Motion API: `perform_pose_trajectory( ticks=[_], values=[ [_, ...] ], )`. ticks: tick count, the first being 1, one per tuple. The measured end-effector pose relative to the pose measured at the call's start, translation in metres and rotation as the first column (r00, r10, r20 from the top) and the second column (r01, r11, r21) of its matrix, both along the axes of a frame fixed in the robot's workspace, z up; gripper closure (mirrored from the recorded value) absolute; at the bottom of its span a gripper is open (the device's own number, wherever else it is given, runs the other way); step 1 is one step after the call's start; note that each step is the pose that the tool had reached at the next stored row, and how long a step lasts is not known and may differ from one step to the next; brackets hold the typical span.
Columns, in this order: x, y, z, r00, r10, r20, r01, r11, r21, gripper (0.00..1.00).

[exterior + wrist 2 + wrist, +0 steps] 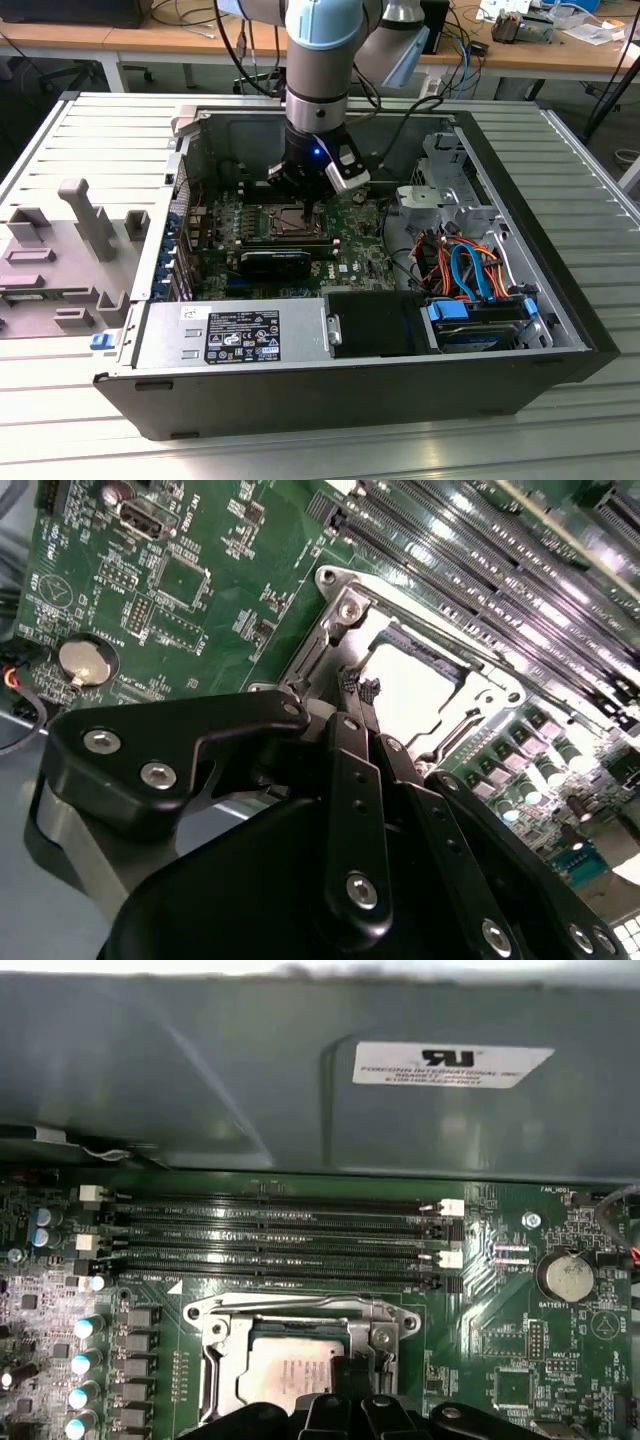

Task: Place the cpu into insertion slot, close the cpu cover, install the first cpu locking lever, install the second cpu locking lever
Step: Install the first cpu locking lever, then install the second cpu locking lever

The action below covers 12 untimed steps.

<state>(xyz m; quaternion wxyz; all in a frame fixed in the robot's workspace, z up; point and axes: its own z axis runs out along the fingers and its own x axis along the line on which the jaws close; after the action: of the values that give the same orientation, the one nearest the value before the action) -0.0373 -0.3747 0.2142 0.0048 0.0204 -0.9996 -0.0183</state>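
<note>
- In the second wrist view we see the gripper (pixel 358 695) with its fingers pressed together, tips at the edge of the insertion slot (pixel 400 670). We cannot tell whether a lever wire is pinched between them.
- The cpu (pixel 290 1375) lies seated in the slot, its silver-grey top showing through the window of the cpu cover (pixel 222 1345), which lies flat over it.
- We judge that placement and cover closing are done and that a locking lever is the step in hand. This step calls for a firm, guided push at the socket's edge, without touching the parts beside it.
- Beyond the socket run the long memory slots (pixel 280 1235), with a coin cell (pixel 566 1276) to one side.
- Farthest, a white label (pixel 450 1063) sits on the case wall. We do not transcribe its print.
- In the exterior view, a black label (pixel 243 338) marks the power supply.
</note>
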Motion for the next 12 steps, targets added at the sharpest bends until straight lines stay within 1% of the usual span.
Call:
perform_pose_trajectory(
  ticks=[1,2,9,10,12],
  values=[
    [0.0,0.0,0.0029,1.0,0.0,0.0001,0.0,1.0,0.0,0.89],
    [0.0,0.0,0.0225,1.0,0.0,0.0001,0.0,1.0,0.0001,0.89],
    [0.0,0.0,0.0229,1.0,0.0,0.0001,0.0,1.0,0.0001,0.89],
    [0.0,-0.0005,0.0231,1.0,0.0,-0.0001,0.0,1.0,-0.0002,0.89],
    [0.0,-0.0043,0.0227,1.0,0.0,0.0001,0.0,1.0,0.0,0.89]
  ],
)
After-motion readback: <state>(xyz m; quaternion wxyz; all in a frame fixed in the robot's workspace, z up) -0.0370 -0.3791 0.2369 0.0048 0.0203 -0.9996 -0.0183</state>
